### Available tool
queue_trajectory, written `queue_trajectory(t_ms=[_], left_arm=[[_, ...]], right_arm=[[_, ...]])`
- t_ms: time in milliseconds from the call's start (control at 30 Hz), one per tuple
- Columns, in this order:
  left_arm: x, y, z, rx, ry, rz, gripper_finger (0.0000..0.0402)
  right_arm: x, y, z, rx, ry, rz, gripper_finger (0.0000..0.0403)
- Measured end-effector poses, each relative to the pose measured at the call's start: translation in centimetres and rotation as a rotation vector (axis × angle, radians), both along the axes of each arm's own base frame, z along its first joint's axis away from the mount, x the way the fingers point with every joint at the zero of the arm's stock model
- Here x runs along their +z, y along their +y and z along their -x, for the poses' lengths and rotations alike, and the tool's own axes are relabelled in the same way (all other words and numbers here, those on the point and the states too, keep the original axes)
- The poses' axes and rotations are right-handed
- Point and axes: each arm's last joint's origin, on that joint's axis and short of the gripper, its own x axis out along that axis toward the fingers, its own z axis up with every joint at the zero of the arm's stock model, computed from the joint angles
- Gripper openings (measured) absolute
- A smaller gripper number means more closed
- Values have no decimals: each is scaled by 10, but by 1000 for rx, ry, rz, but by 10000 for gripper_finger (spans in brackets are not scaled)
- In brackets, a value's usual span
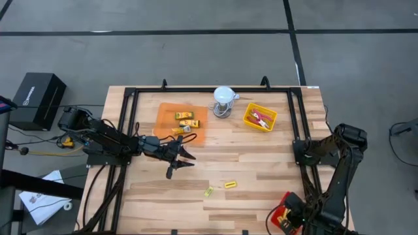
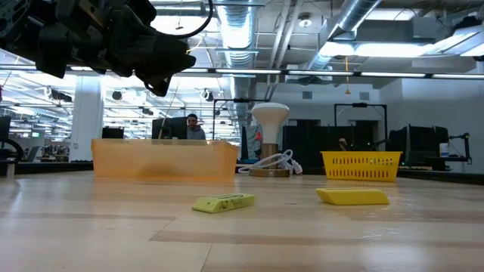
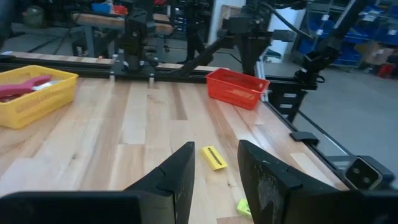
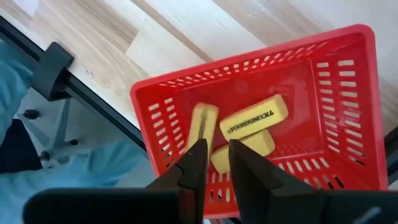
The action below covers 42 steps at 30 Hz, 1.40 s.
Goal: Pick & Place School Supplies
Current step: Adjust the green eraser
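High view shows the sorting partly done: packets in the orange tray and red basket, two yellow packets loose lower centre; left gripper parted, empty; right gripper slightly parted, empty.

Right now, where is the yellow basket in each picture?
High view: yellow basket, table's upper right.
Low view: far back, on the right.
Left wrist view: off across the table.
Right wrist view: not in it.
Shared landmark: loose yellow packet on bare wood.
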Motion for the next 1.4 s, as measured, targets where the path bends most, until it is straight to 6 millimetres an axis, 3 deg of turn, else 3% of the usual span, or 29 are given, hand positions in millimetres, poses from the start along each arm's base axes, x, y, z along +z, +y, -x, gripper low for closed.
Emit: queue_trajectory(t_ms=[133, 233, 367, 467, 600, 733, 900, 1000, 1100, 1233, 1400], left_arm=[[0, -2, 0, -57, 3, 13, 119], [0, -5, 1, -106, 2, 19, 125], [9, -12, 2, -161, -85, 35, 138], [20, -13, 3, -164, -201, 52, 146], [32, -7, 3, -73, -321, 66, 149], [32, -3, 2, 44, -326, 45, 149], [32, -2, 2, 60, -322, 54, 149], [28, -3, 1, 58, -281, 95, 149], [14, -3, 0, 50, -122, 113, 149], [-4, -5, 2, 48, 62, 69, 137], [-6, -10, 3, 12, 79, 78, 114]], right_arm=[[1, 2, 0, 6, -108, 25, 62], [4, 3, -6, 19, -320, 82, 73], [13, 0, -25, 55, -710, 292, 95], [19, -9, -44, 101, -855, 510, 106], [20, -26, -71, 181, -810, 723, 108], [20, -49, -100, 235, -693, 861, 107], [20, -83, -133, 243, -557, 983, 107], [18, -102, -148, 198, -497, 970, 107], [16, -115, -157, 180, -444, 913, 107], [0, -121, -165, 224, -445, 885, 108], [-26, -123, -169, 221, -546, 851, 108]])
